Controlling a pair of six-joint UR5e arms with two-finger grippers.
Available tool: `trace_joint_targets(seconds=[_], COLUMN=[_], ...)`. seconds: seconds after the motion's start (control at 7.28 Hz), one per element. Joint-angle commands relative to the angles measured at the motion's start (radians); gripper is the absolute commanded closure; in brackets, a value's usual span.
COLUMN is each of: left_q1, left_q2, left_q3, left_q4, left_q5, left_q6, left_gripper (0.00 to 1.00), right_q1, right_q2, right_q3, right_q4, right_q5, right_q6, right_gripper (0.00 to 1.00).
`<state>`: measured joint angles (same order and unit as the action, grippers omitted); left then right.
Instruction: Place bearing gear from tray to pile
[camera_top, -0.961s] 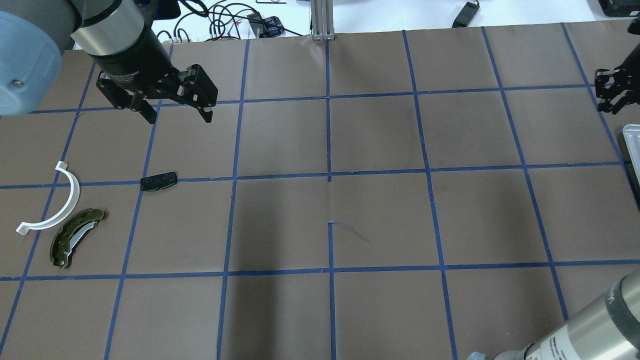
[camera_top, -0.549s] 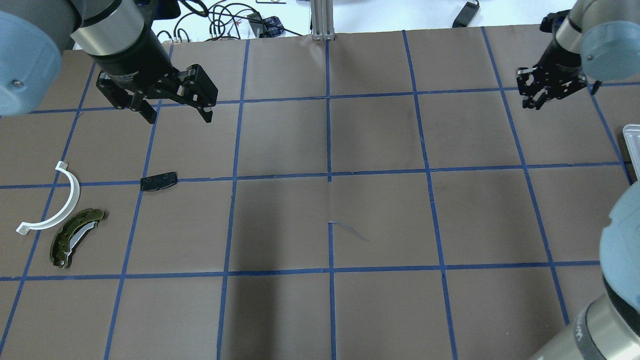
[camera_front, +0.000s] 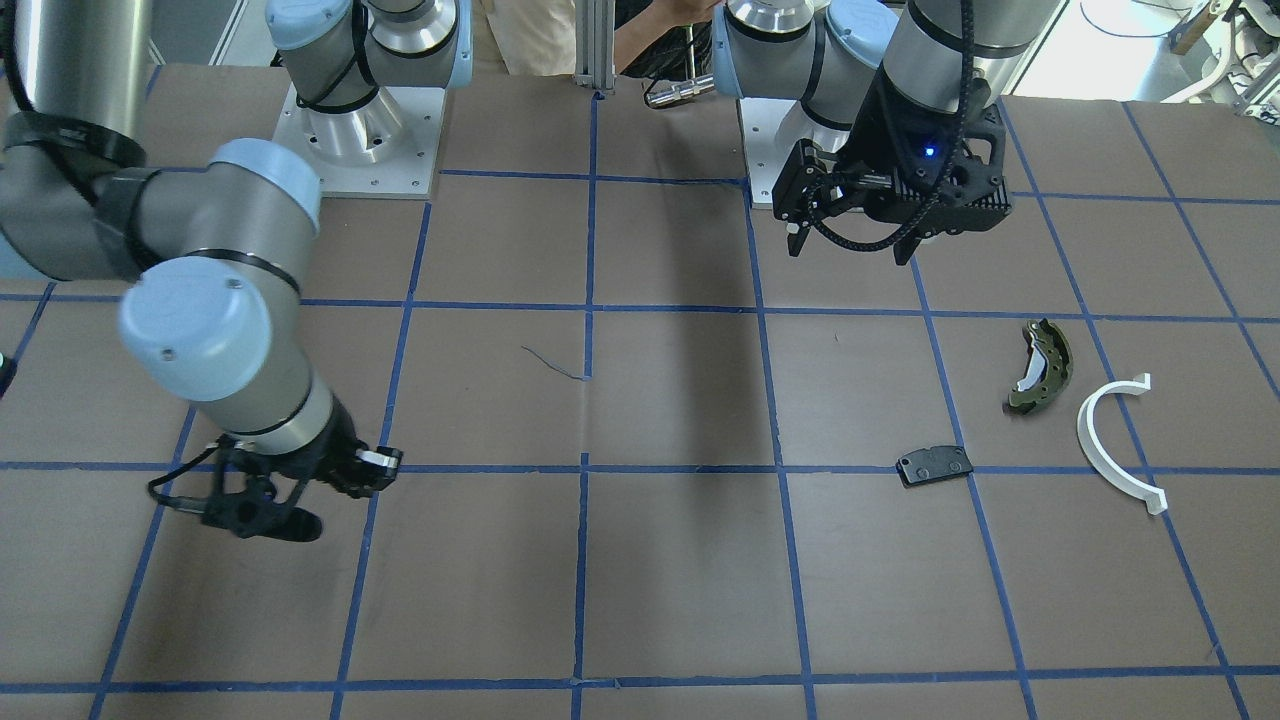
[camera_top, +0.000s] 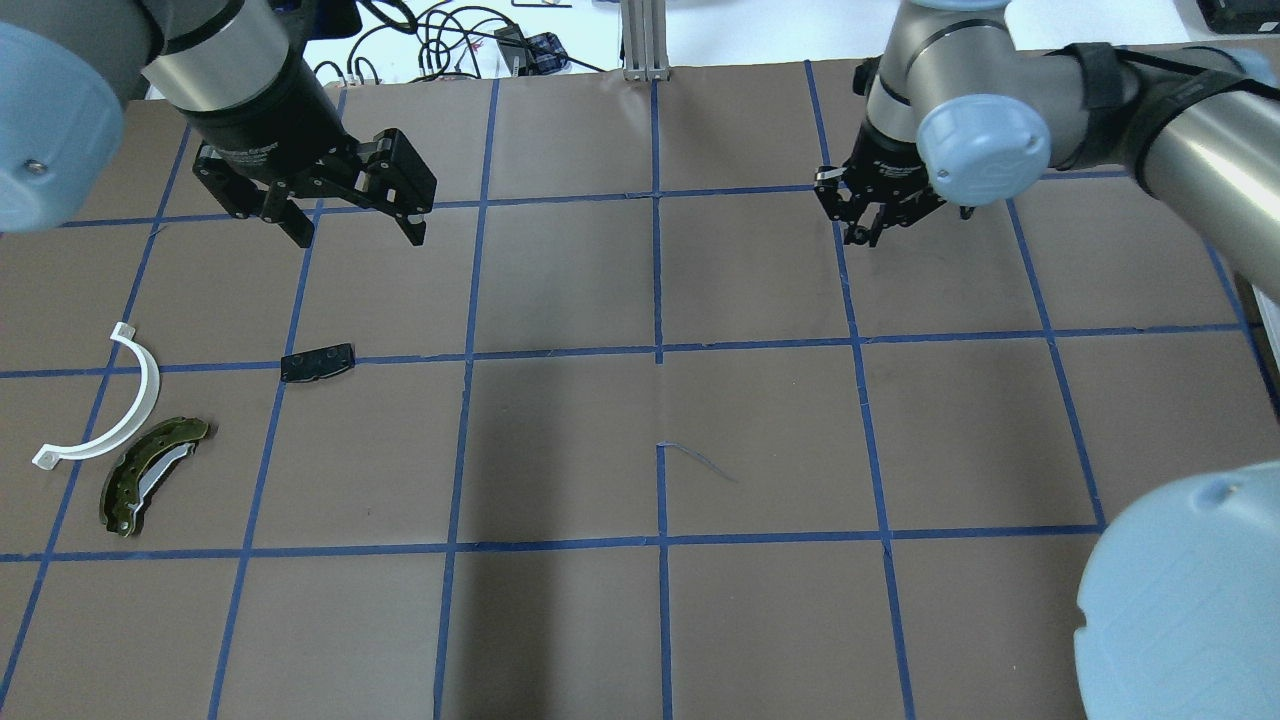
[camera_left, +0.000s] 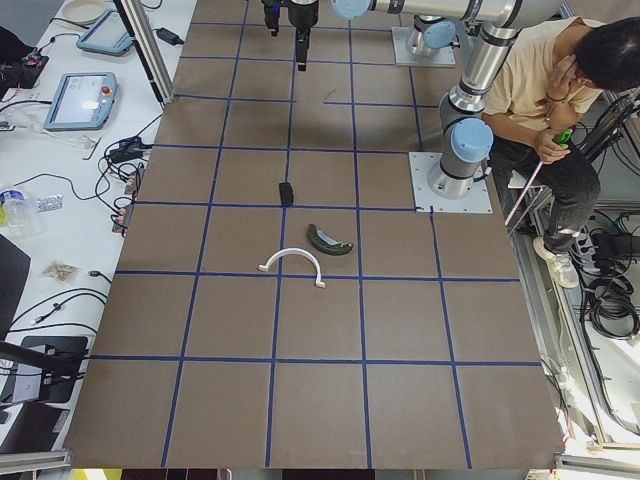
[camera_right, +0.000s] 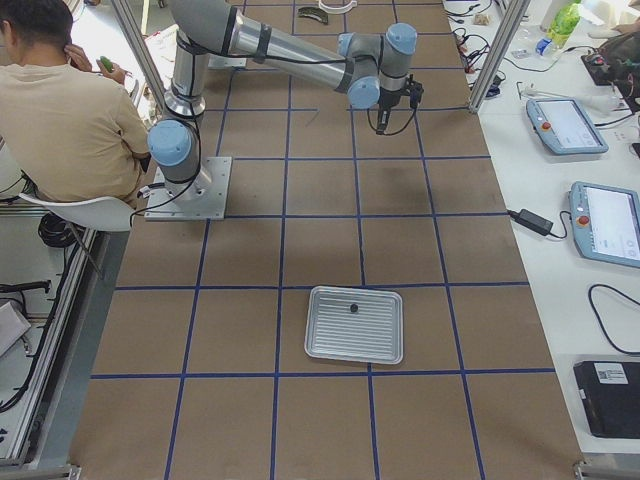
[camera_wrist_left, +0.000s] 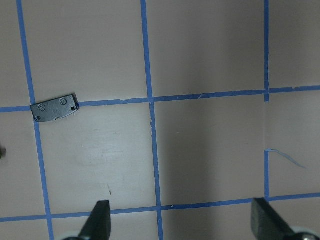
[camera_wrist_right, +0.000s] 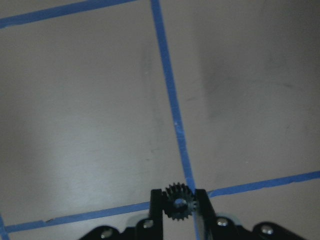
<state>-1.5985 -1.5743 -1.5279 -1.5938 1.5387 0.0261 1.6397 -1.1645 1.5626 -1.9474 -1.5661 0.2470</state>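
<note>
Mid-carry, at a guess. Bearing gear (camera_wrist_right: 176, 195) pinched between the almost-shut jaws of the right gripper (camera_top: 868, 225), off the table, well apart from the black brake pad (camera_top: 318, 362). Left gripper (camera_top: 358, 238) spread wide, holding nothing, hanging above the table near the pad. Olive brake shoe (camera_top: 150, 475) and white arc piece (camera_top: 140, 400) beside the pad, on its side away from the right gripper. Already out of the tray (camera_right: 330, 340). Left to do: crossing to the open middle of the table, lowering, letting go.

Bright, even overhead light; broad soft shadows down the brown table (camera_top: 560, 620); wrist views slightly soft.
</note>
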Motion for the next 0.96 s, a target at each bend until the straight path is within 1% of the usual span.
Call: trace_joint_targets(seconds=[0.0,0.14,0.27,0.41,0.55,0.69,0.82], left_q1=[0.0,0.002,0.002,0.002,0.002,0.003,0.002], left_q2=[-0.001,-0.001,0.0,0.0,0.003,0.002,-0.001], left_q3=[0.0,0.0,-0.002,-0.002,-0.005,-0.002,-0.003], left_q4=[0.0,0.0,0.0,0.0,-0.002,-0.002,-0.002], left_q5=[0.0,0.0,0.001,0.001,0.001,0.001,0.0], left_q6=[0.0,0.0,0.0,0.0,0.0,0.0,0.0], left_gripper=[0.0,0.0,0.0,0.0,0.0,0.0,0.0], right_q1=[0.159,0.176,0.199,0.254,0.311,0.328,0.331], right_q2=[0.0,-0.001,-0.001,0.0,0.009,0.014,0.014], right_q3=[0.014,0.043,0.075,0.1,0.128,0.163,0.201], right_q4=[-0.001,-0.001,-0.007,-0.063,-0.114,-0.172,-0.215], right_q5=[0.0,0.003,0.041,0.067,0.069,0.067,0.069], right_q6=[0.15,0.158,0.187,0.255,0.323,0.339,0.339], right_gripper=[1.0,0.99,0.99,0.99,0.95,0.95,0.92])
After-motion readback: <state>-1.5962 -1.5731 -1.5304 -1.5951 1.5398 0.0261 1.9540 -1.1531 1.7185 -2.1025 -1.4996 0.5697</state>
